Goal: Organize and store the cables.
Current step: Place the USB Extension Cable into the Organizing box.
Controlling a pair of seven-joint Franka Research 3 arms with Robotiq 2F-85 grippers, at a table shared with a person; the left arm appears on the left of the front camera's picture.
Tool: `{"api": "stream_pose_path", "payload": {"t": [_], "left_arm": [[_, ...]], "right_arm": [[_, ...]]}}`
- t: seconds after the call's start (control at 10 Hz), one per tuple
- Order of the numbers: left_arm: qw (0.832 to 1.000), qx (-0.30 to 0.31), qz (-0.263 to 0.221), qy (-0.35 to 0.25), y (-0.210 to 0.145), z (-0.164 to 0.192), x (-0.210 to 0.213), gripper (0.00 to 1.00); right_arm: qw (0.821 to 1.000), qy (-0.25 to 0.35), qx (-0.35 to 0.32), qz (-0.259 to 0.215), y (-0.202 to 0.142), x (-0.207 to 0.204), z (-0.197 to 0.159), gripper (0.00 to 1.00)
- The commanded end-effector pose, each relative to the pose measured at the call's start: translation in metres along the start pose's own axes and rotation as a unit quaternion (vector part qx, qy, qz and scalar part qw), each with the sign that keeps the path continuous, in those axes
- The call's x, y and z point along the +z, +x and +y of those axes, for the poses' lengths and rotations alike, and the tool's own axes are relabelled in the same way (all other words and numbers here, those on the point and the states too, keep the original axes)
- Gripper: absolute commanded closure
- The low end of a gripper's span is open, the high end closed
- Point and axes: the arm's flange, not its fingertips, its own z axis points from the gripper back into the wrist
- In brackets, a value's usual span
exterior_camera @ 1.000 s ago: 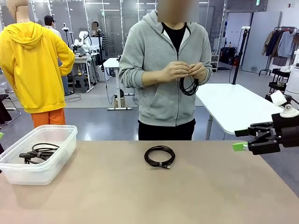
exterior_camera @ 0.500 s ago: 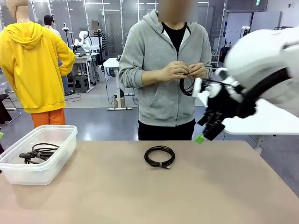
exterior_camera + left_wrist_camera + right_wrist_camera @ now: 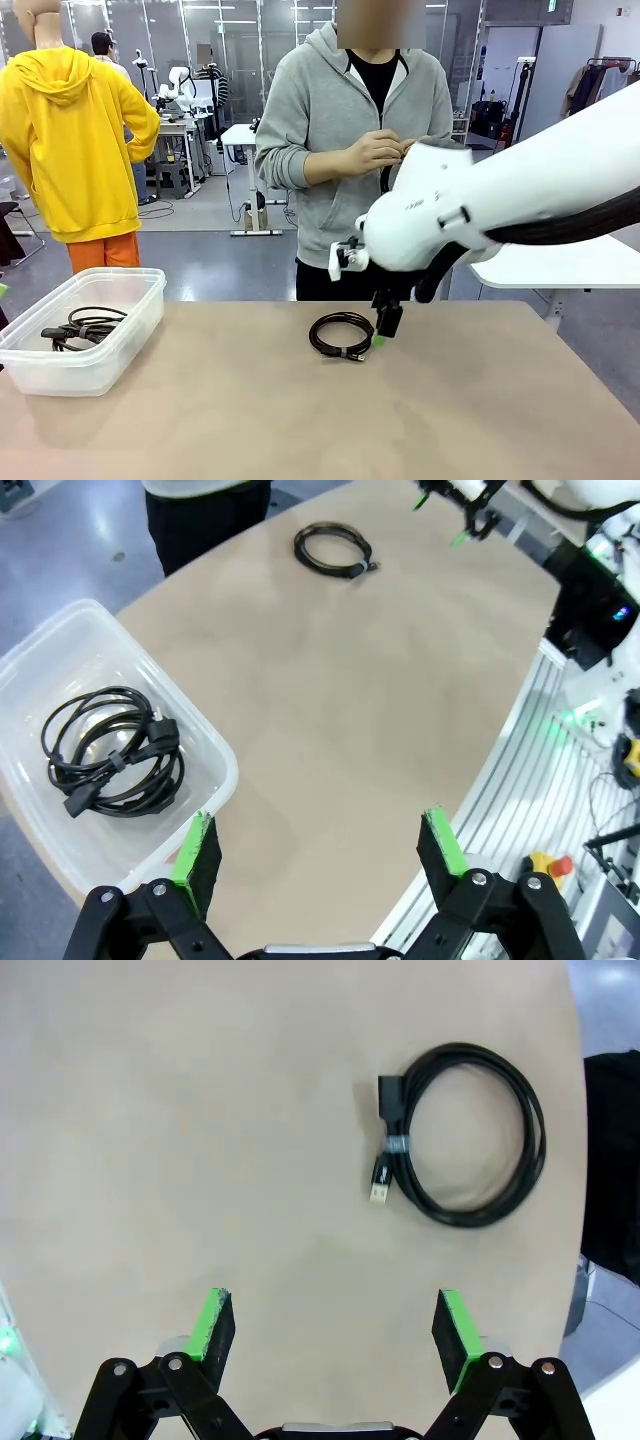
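Note:
One coiled black cable [image 3: 342,335] lies near the far edge of the tan table [image 3: 250,420], midway across. My right gripper [image 3: 383,335] hangs open just to the right of it, fingers pointing down. In the right wrist view this cable [image 3: 470,1135] lies ahead and to the right of the open gripper [image 3: 330,1325]. Another coiled cable [image 3: 85,327] rests in the clear plastic bin [image 3: 85,290] at the left. My left gripper [image 3: 320,830] is open, high above the table beside the bin [image 3: 215,750] with its cable [image 3: 112,752]; the table's coil [image 3: 333,549] lies far off.
A person in a grey hoodie stands at the far edge, both hands [image 3: 375,152] on a black cord [image 3: 385,180] mostly hidden behind my right arm. A white table [image 3: 560,265] stands at the back right.
My right arm has swung in from the right edge across the table, and its gripper has come down beside the coil. The coil and the bin have not moved.

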Motion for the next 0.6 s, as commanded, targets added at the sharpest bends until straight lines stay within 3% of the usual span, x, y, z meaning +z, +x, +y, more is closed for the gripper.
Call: {"api": "stream_pose_path", "payload": {"t": [0.0, 0.5], "left_arm": [[1.000, -0.006, 0.004, 0.004, 0.003, 0.002, 0.001, 0.00], [1.000, -0.006, 0.004, 0.004, 0.003, 0.002, 0.001, 0.00]], "right_arm": [[1.000, -0.020, -0.018, 0.010, 0.017, -0.027, -0.007, 0.00], [1.000, 0.003, -0.005, 0.004, 0.035, -0.082, -0.024, 0.00]]}}
